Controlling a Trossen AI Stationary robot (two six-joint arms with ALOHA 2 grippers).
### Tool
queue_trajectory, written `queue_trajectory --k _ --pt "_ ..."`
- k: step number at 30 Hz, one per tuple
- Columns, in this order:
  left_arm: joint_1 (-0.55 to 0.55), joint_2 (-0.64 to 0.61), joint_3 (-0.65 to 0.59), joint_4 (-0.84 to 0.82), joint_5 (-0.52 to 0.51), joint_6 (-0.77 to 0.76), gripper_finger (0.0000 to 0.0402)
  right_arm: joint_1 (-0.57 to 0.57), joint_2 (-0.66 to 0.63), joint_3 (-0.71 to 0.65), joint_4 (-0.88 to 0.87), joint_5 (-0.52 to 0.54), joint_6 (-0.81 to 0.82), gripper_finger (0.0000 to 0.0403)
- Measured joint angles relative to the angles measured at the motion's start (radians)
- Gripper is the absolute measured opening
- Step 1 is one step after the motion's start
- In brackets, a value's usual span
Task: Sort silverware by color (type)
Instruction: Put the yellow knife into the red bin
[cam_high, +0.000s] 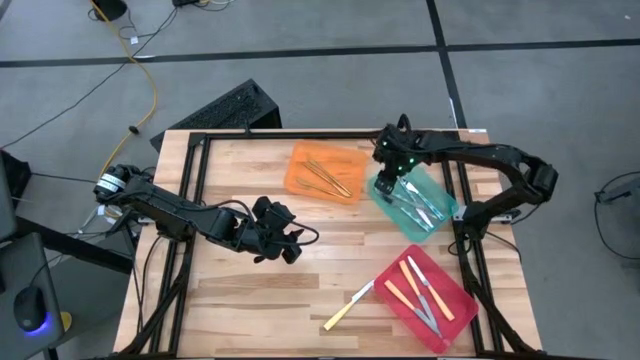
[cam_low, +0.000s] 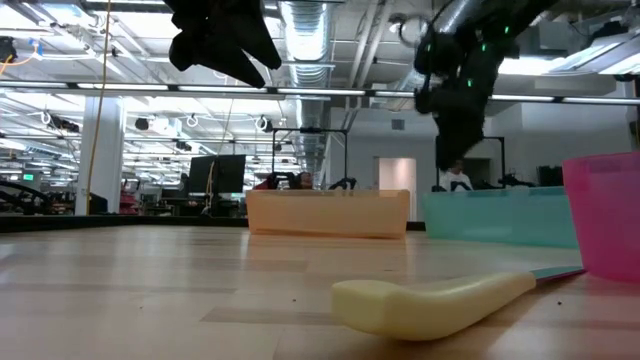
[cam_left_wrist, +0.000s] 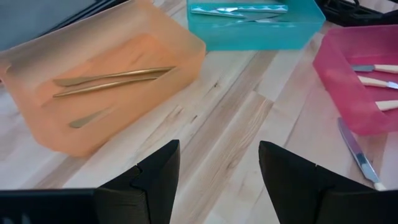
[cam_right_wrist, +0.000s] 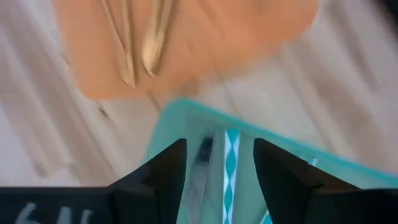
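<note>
The wooden table stands on grey floor; only the low view shows the hall beyond. The right gripper, jaws released, hangs over the green tray, a blue-handled utensil between them. The left gripper, jaws apart and empty, faces the orange tray of gold utensils; a yellow-handled knife lies loose beside the red tray.

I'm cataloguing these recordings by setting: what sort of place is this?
Probably a robotics lab or workshop in a large open industrial hall. The low view shows exposed ceiling ducts and light strips over rows of workstations; the high view shows a wooden table on grey floor with a loose yellow cable.
</note>
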Motion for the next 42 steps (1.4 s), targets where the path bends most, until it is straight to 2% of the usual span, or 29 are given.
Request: queue_trajectory --k 7,11,17,22,28,33,42 --pt "0.0 0.0 0.0 0.005 0.0 0.008 0.0201 0.008 -0.135 0.143 -0.052 -0.009 0.0 0.0202" --pt "0.0 0.0 0.0 0.041 0.0 0.02 0.0201 0.068 -0.223 0.202 -0.034 -0.029 -0.009 0.0199" --pt "0.0 0.0 0.0 0.131 0.011 0.07 0.0201 0.265 -0.322 0.233 -0.036 -0.032 -0.025 0.0199" --pt "0.0 0.0 0.0 0.186 0.013 0.074 0.0201 0.488 -0.329 0.233 -0.031 -0.011 0.034 0.0198" --pt "0.0 0.0 0.0 0.228 0.049 0.062 0.0201 0.744 -0.239 0.234 -0.006 0.131 0.08 0.0198" --pt "-0.001 0.0 0.0 0.236 0.098 0.063 0.0201 0.896 -0.118 0.234 0.048 0.21 0.072 0.0198" --pt "-0.004 0.0 0.0 0.228 0.124 0.07 0.0201 1.011 0.13 0.233 0.162 0.21 0.019 0.0198"
